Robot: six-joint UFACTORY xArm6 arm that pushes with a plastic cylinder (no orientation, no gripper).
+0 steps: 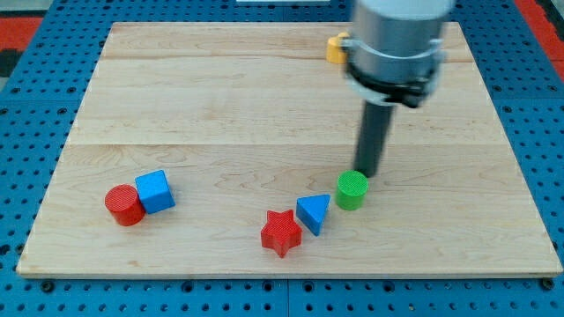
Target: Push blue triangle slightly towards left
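The blue triangle [313,212] lies on the wooden board [220,114] near the view's bottom centre. A red star [281,232] touches it on its lower left and a green cylinder [352,189] sits close on its upper right. My tip [367,173] is just above and right of the green cylinder, at its far edge, and up and to the right of the blue triangle.
A red cylinder [123,204] and a blue cube [155,191] sit together at the view's lower left. A yellow block [336,47] at the view's top is partly hidden behind the arm's grey body [394,44].
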